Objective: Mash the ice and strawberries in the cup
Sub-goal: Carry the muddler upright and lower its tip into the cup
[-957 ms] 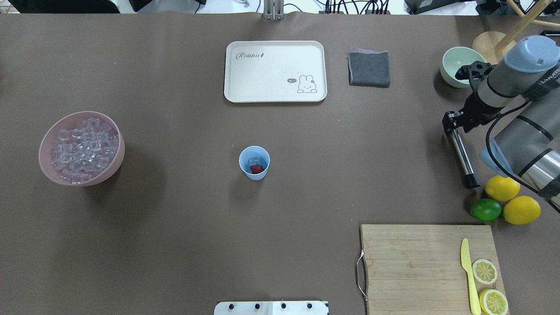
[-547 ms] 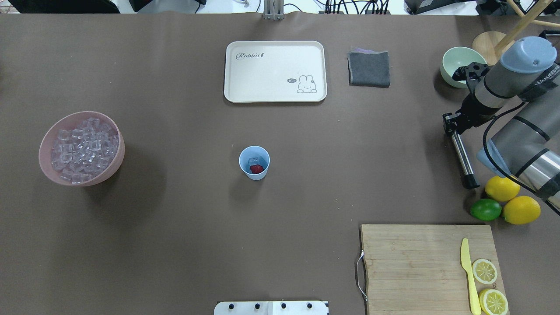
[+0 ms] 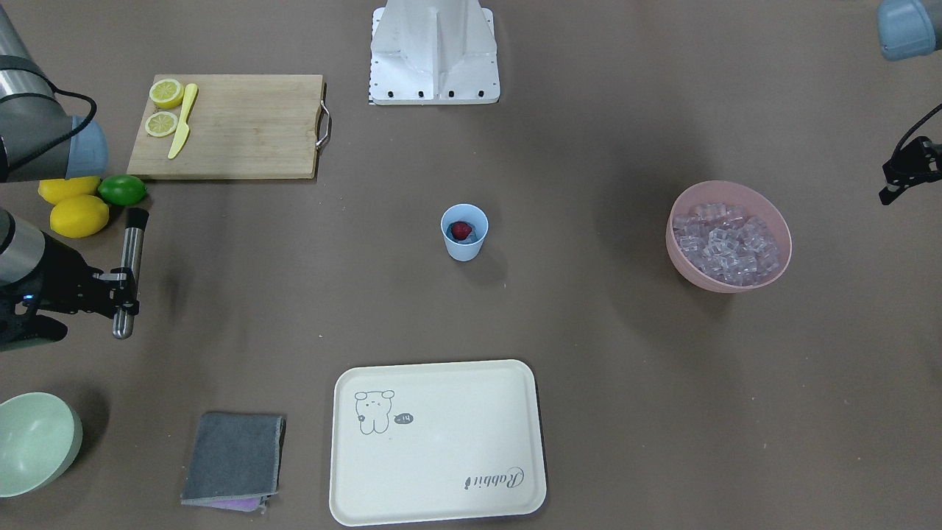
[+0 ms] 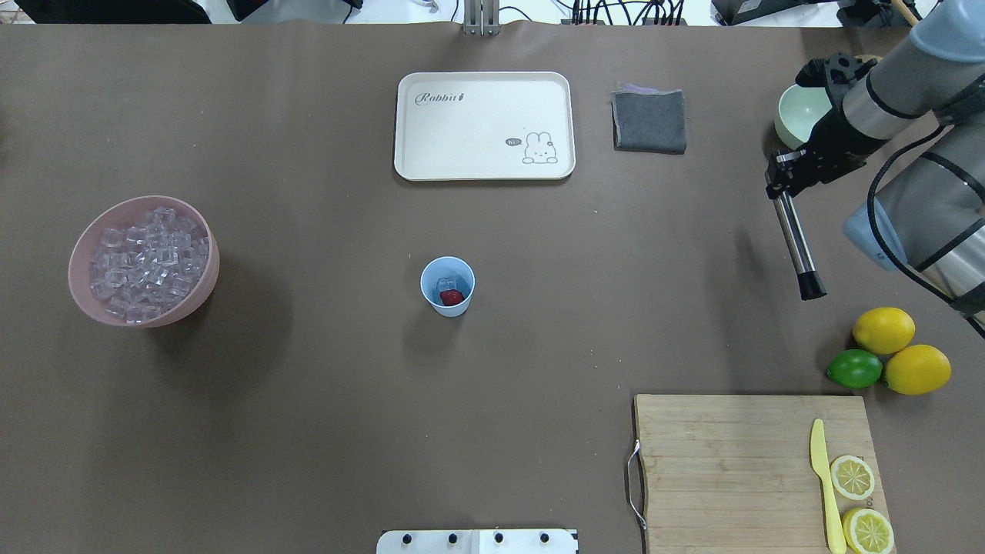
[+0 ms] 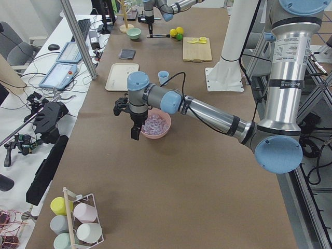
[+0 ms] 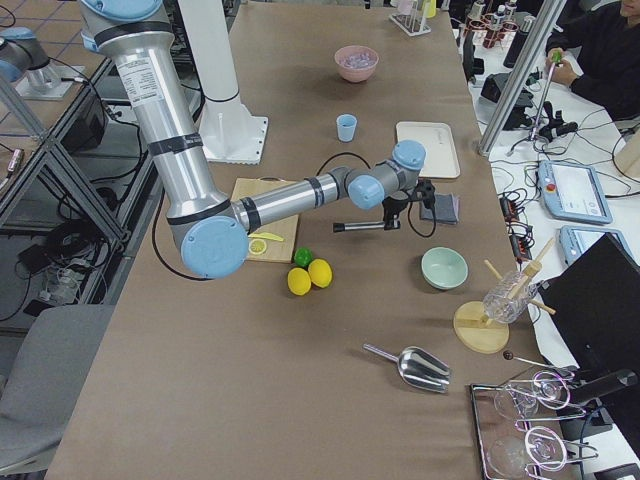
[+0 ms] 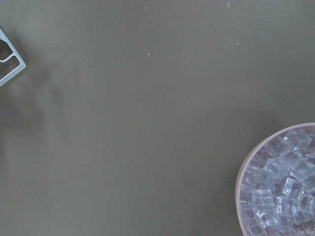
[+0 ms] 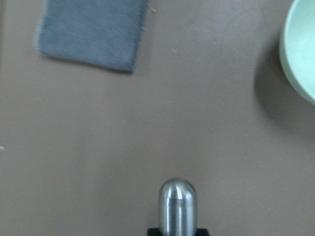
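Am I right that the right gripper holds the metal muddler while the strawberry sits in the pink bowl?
Not quite: the strawberry sits in the light-blue cup, as the overhead view shows. The right gripper does hold the metal muddler.

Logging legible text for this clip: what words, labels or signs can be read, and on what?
"Rabbit": script lettering printed on the cream tray.
Speech bubble beside the tray's rabbit drawing: perhaps "hi", too small to be sure.
Lettering on the left arm, on its upright link: too small to read.
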